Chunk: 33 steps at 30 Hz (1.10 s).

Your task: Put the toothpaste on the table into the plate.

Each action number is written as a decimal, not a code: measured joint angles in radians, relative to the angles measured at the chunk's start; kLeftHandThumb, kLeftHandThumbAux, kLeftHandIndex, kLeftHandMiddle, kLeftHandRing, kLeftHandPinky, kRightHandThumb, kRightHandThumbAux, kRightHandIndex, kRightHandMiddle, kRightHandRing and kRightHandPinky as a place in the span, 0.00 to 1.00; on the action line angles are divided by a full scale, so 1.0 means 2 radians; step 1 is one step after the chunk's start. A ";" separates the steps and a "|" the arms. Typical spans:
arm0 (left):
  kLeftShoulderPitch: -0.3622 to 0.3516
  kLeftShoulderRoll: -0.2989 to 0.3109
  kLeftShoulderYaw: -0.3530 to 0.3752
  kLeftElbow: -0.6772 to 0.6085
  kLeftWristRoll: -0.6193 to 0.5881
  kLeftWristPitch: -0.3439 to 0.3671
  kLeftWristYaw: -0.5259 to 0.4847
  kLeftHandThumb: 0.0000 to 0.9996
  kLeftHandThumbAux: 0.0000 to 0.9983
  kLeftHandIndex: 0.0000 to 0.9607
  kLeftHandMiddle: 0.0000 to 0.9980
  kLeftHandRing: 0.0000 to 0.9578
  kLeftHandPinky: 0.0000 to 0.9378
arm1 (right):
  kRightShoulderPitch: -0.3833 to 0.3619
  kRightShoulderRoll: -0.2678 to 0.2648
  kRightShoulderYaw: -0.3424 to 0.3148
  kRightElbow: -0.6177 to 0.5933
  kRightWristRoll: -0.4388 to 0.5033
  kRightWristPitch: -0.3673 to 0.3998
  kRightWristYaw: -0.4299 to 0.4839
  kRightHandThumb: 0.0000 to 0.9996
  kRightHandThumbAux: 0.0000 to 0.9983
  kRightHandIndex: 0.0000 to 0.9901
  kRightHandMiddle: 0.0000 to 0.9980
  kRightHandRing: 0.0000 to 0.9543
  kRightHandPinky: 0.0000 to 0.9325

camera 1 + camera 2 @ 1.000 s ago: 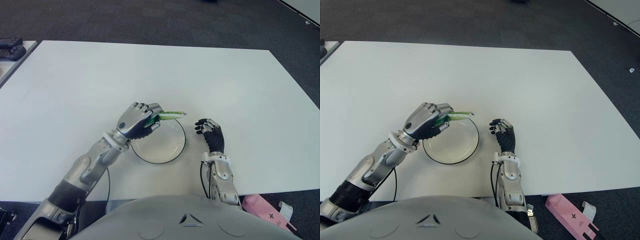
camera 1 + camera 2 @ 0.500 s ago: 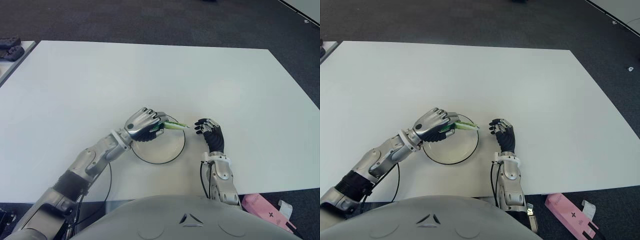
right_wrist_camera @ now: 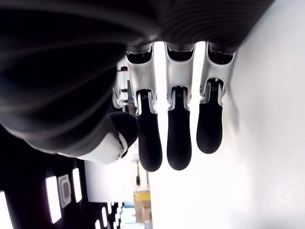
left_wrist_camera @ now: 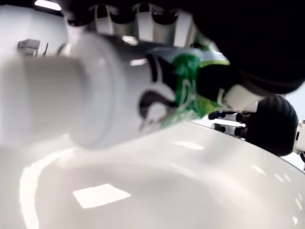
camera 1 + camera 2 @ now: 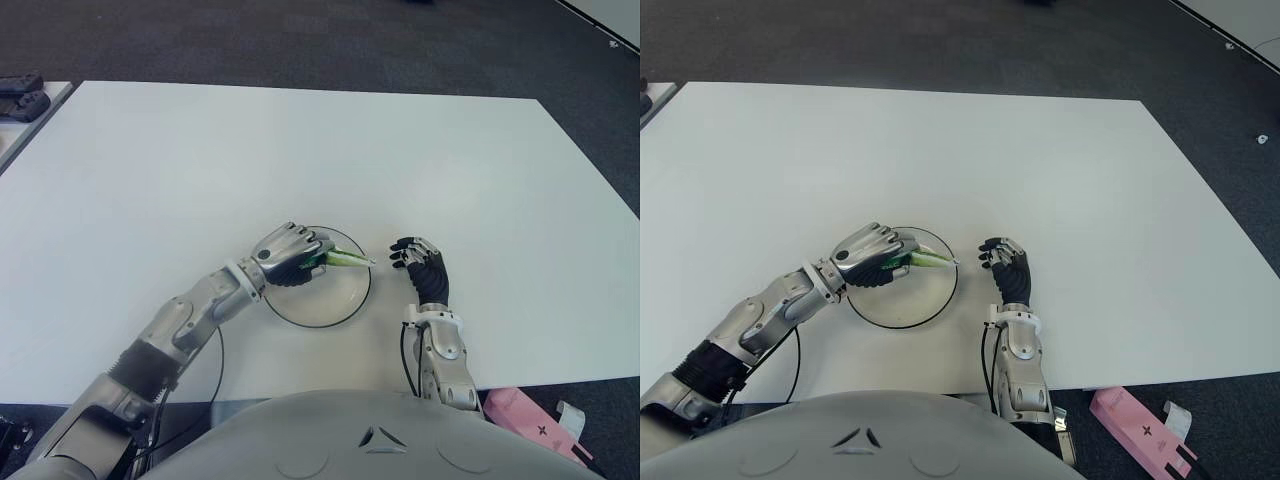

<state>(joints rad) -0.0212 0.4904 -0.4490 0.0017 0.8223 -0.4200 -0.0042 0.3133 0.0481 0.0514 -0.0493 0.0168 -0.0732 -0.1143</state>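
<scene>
My left hand [image 5: 288,258] is curled around a green and white toothpaste tube [image 5: 347,259], holding it low over the white plate [image 5: 335,308]. The tube's flat end pokes out to the right above the plate's right rim. Up close in the left wrist view, the toothpaste tube [image 4: 143,90] lies just above the glossy plate [image 4: 157,191]; I cannot tell whether they touch. My right hand [image 5: 421,265] shows to the right of the plate, its fingers [image 3: 178,129] relaxed and holding nothing.
The plate stands near the front middle of a wide white table [image 5: 300,150]. Dark devices [image 5: 22,95] lie on a side surface at the far left. A pink box [image 5: 530,420] lies on the floor at the lower right.
My left hand has carried the tube downward to low over the plate. The right hand has not moved.
</scene>
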 measured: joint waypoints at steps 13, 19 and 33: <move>0.008 -0.005 0.010 -0.025 -0.019 0.009 -0.020 0.15 0.45 0.02 0.03 0.04 0.07 | 0.001 0.000 0.000 -0.004 0.001 0.006 -0.002 0.71 0.73 0.43 0.50 0.53 0.55; 0.023 0.001 0.025 -0.059 -0.020 0.005 -0.019 0.10 0.42 0.00 0.00 0.00 0.01 | 0.001 0.000 0.001 -0.004 0.001 0.005 -0.002 0.71 0.73 0.43 0.50 0.53 0.55; 0.024 0.003 0.031 -0.062 -0.023 0.000 -0.021 0.11 0.35 0.00 0.00 0.00 0.00 | 0.001 0.000 0.001 -0.003 0.001 0.004 -0.003 0.71 0.73 0.43 0.50 0.53 0.55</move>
<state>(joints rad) 0.0274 0.4970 -0.3878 -0.1216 0.7755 -0.4198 -0.0466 0.3152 0.0482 0.0534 -0.0554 0.0187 -0.0653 -0.1212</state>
